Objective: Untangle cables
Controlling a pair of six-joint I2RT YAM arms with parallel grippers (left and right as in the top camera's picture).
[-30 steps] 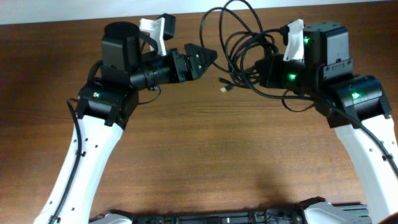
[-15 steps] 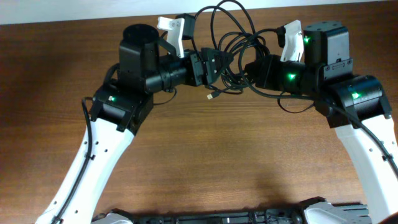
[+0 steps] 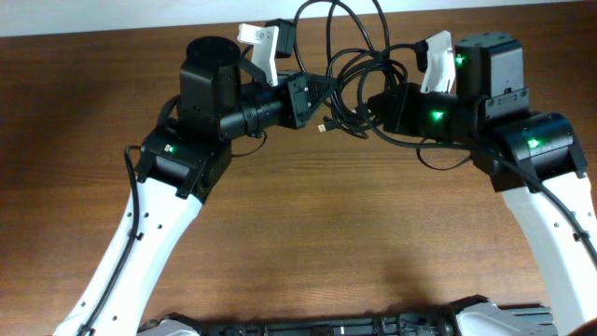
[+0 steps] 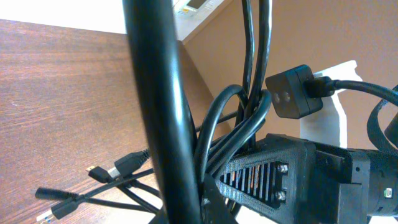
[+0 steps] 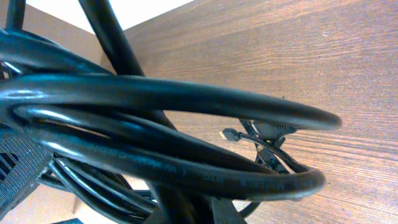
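Observation:
A tangled bundle of thin black cables (image 3: 352,62) hangs between my two grippers at the back of the table, its loops reaching up past the far edge. My left gripper (image 3: 320,91) is shut on strands at the left side of the bundle, and one thick-looking strand (image 4: 155,112) runs straight through its jaws. From the right, my right gripper (image 3: 375,103) is shut on the cables, with loops (image 5: 186,106) draped across its jaws. Loose plug ends (image 3: 325,124) dangle below, well above the wood (image 4: 115,169).
The brown wooden table (image 3: 298,233) ends in a back edge close behind the bundle, with a pale wall beyond. The left wrist's camera on its white mount (image 4: 292,93) sits very near my left gripper. Both arms' thick black wires run alongside.
My left gripper has moved right into the bundle and gone from open to shut on the cables. The dangling plug end has shifted left and slightly up. The right arm has barely moved.

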